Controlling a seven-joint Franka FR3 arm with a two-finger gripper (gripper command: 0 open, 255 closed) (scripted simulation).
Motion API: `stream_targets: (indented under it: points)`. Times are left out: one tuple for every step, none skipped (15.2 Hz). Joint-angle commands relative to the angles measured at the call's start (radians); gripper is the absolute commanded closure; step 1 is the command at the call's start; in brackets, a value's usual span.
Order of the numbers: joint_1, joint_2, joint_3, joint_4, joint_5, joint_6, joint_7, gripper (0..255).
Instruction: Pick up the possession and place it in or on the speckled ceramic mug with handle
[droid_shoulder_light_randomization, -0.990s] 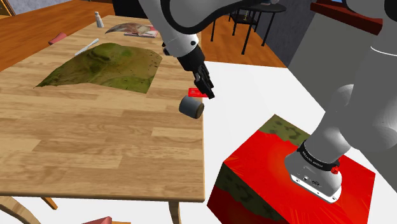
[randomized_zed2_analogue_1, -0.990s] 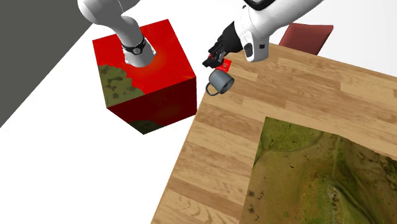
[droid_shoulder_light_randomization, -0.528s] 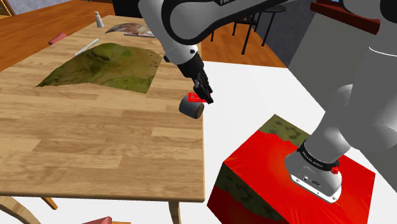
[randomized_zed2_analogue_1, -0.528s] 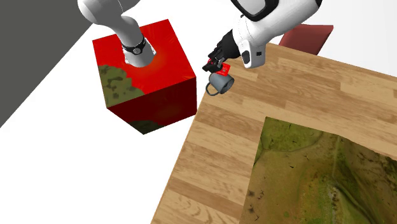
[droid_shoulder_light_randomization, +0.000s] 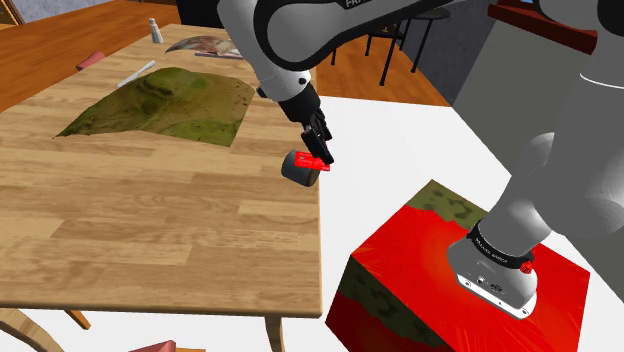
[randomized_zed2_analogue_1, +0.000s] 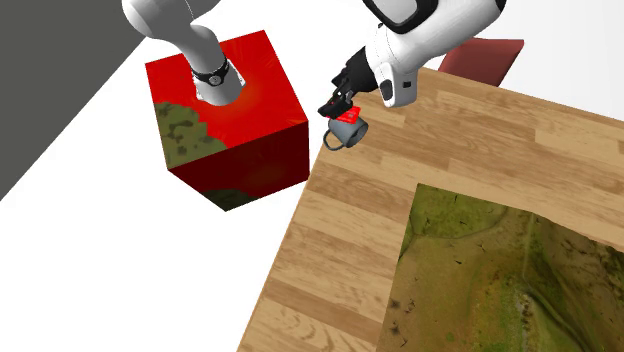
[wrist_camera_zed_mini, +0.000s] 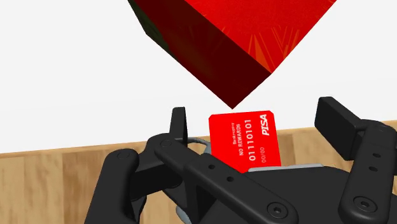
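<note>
The hand (wrist_camera_zed_mini: 257, 121) is spread wide: its 2 fingers (wrist_camera_zed_mini: 180, 126) stand well apart, with the red card (wrist_camera_zed_mini: 245, 141) between them and neither one touching it. The card, printed "PISA" and a row of digits, looks as if it rests on the upturned side of the grey mug (droid_shoulder_light_randomization: 294, 172), which lies on its side, rather than dropped right in. I judge this to be the release: the fingers are wide so that the card lies free on the mug, which serves the "in or on" the task asks for.

In the shoulder view the mug sits on the bench (droid_shoulder_light_randomization: 150, 220), right by the edge, at 7 o'clock of the hand. That spot is risky, since a nudge on the way out could tip the mug or card off the side, so lifting straight away seems safest.

The red stand (droid_shoulder_light_randomization: 450, 260) lies at 4 o'clock of the mug, well apart. A green mat (droid_shoulder_light_randomization: 165, 100) lies at 10 o'clock, also apart. Nothing crowds the mug.
</note>
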Motion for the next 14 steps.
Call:
stream_targets:
  points:
    - [0.0,0.0,0.0,0.0,0.0,0.0,0.0,0]
    - [0.0,0.0,0.0,0.0,0.0,0.0,0.0,0]
    - [0.004,0.017,0.001,0.051,-0.002,-0.035,0.001,0]
    - [0.009,0.035,0.003,0.104,-0.004,-0.071,0.003,0]
    - [0.014,0.055,0.004,0.16,-0.007,-0.107,0.004,0]
    - [0.019,0.072,0.005,0.206,-0.009,-0.137,0.005,0]
    - [0.019,0.072,0.005,0.206,-0.009,-0.137,0.005,0]
    - [0.019,0.072,0.005,0.206,-0.009,-0.137,0.005,0]
    - [0.019,0.072,0.005,0.206,-0.009,-0.137,0.005,0]
    - [0.019,0.072,0.005,0.206,-0.009,-0.137,0.005,0]
    - [0.019,0.072,0.005,0.206,-0.009,-0.137,0.005,0]
    - [0.019,0.072,0.005,0.206,-0.009,-0.137,0.005,0]
    - [0.019,0.072,0.005,0.206,-0.009,-0.137,0.005,0]
    - [0.019,0.072,0.005,0.206,-0.009,-0.137,0.005,0]
